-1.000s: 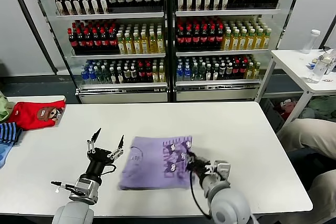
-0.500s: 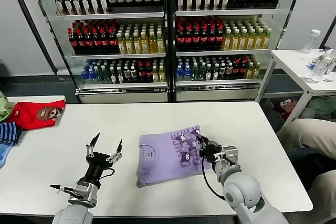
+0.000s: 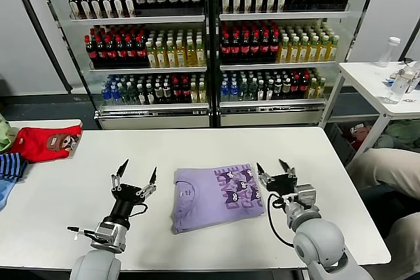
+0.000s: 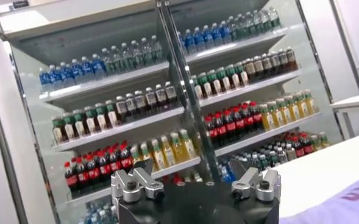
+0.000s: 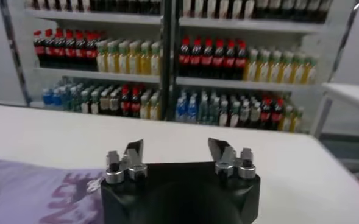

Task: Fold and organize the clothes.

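Your right pincer (image 3: pixel 275 169) is wide open and holds nothing. It sits just beside the right edge of the folded purple T-shirt (image 3: pixel 216 196). Your left pincer (image 3: pixel 136 175) is wide open too, near the shirt's left edge. The shirt lies in the middle of the white table (image 3: pixel 197 145), print side up, with bare table all around it.

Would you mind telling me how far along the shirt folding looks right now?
Mostly done: the lavender T-shirt lies folded into a compact rectangle on the white table, print showing. Nothing is in hand: the left gripper and right gripper both stand open beside it. Left, if anything: placing it with the red garment.
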`<state>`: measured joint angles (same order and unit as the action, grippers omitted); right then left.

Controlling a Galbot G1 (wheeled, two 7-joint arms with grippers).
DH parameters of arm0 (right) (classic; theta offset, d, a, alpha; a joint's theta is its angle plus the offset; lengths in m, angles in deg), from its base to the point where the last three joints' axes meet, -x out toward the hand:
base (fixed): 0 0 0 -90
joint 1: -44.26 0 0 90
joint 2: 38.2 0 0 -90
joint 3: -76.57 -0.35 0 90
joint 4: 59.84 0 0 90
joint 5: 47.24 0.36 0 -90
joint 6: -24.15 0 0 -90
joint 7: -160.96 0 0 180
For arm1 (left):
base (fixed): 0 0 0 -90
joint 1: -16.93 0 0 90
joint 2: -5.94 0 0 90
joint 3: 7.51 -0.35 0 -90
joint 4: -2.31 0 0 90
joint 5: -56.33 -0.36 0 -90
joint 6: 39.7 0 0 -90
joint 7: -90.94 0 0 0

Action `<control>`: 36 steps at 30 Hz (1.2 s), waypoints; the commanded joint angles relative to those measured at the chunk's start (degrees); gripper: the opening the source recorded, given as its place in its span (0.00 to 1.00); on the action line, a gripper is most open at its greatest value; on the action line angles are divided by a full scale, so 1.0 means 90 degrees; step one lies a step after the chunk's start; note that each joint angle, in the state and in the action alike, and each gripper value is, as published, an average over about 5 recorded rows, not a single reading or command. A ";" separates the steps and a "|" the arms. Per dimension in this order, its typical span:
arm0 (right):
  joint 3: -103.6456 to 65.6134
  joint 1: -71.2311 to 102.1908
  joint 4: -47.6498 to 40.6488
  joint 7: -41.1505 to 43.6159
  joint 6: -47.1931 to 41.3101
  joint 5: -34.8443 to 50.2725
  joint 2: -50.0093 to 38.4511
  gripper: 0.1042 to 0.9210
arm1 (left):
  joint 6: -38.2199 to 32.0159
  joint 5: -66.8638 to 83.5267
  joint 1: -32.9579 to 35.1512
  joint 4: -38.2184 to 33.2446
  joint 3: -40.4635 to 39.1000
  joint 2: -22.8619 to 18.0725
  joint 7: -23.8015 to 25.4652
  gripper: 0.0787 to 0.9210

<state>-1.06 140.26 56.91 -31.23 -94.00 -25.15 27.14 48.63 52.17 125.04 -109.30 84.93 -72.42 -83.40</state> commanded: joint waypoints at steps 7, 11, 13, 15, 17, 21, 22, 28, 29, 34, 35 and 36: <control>-0.0904 0.0061 -0.0453 0.0235 0.0854 -0.1238 0.0207 0.88 | -0.0718 0.0037 -0.0667 0.0756 -0.0163 -0.0014 0.0130 0.88; -0.0980 0.0098 -0.0360 0.0215 0.0826 -0.1245 0.0240 0.88 | -0.0708 0.0125 -0.0730 0.0763 -0.0140 0.0066 0.0132 0.88; -0.0996 0.0110 -0.0325 0.0205 0.0815 -0.1270 0.0256 0.88 | -0.0695 0.0220 -0.0744 0.0719 -0.0097 0.0110 0.0141 0.88; -0.0987 0.0089 -0.0344 0.0200 0.0808 -0.1340 0.0263 0.88 | -0.0668 0.0359 -0.0726 0.0650 -0.0045 0.0141 0.0162 0.88; -0.0962 0.0034 -0.0421 0.0212 0.0800 -0.1476 0.0265 0.88 | -0.0652 0.0473 -0.0689 0.0589 0.0006 0.0164 0.0191 0.88; -0.0915 -0.0101 -0.0631 0.0265 0.0866 -0.1746 0.0276 0.88 | -0.0666 0.0515 -0.0645 0.0550 0.0080 0.0171 0.0219 0.88; -0.0914 -0.0123 -0.0676 0.0274 0.0921 -0.1809 0.0282 0.88 | -0.0668 0.0515 -0.0642 0.0543 0.0090 0.0168 0.0220 0.88; -0.1014 -0.0073 -0.0751 0.0320 0.1310 -0.2062 0.0230 0.88 | -0.0712 0.0487 -0.0718 0.0559 0.0139 0.0106 0.0258 0.88; -0.1047 -0.0051 -0.0744 0.0331 0.1356 -0.2071 0.0206 0.88 | -0.0725 0.0482 -0.0746 0.0579 0.0143 0.0090 0.0262 0.88; -0.1156 -0.0042 -0.0906 0.0366 0.1547 -0.2047 0.0062 0.88 | -0.0719 0.0494 -0.0810 0.0657 0.0158 -0.0015 0.0246 0.88; -0.1149 -0.0064 -0.0971 0.0366 0.1569 -0.2044 0.0044 0.88 | -0.0716 0.0499 -0.0783 0.0657 0.0164 -0.0034 0.0245 0.88; -0.1128 -0.0093 -0.1028 0.0366 0.1582 -0.2045 0.0033 0.88 | -0.0719 0.0501 -0.0749 0.0654 0.0169 -0.0049 0.0247 0.88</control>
<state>-10.28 140.00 50.90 -28.21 -83.24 -41.36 28.56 42.68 56.05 118.41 -103.92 86.13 -72.16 -81.30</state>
